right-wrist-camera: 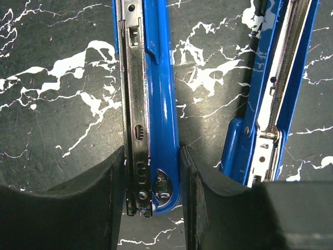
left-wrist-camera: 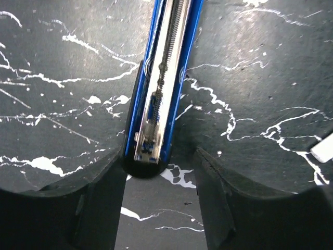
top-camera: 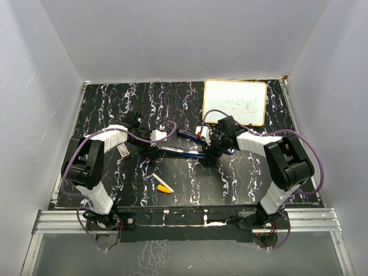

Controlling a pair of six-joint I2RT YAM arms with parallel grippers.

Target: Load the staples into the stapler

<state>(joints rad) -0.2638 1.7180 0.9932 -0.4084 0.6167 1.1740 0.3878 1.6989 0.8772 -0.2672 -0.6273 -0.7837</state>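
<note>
Pinches the hard, slippery stapler (right-wrist-camera: 158, 78) in the right claw (right-wrist-camera: 152, 156), with the left claw (left-wrist-camera: 160, 172) spread round its other half. Should lift the light little staple box (top-camera: 122, 150) gently by its sides.

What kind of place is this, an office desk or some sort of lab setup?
Most likely a robotics lab test cell: plain white walls box in a black marbled tabletop, two robot arms are bolted to a metal rail at its near edge, and a blue stapler lies opened between them.
</note>
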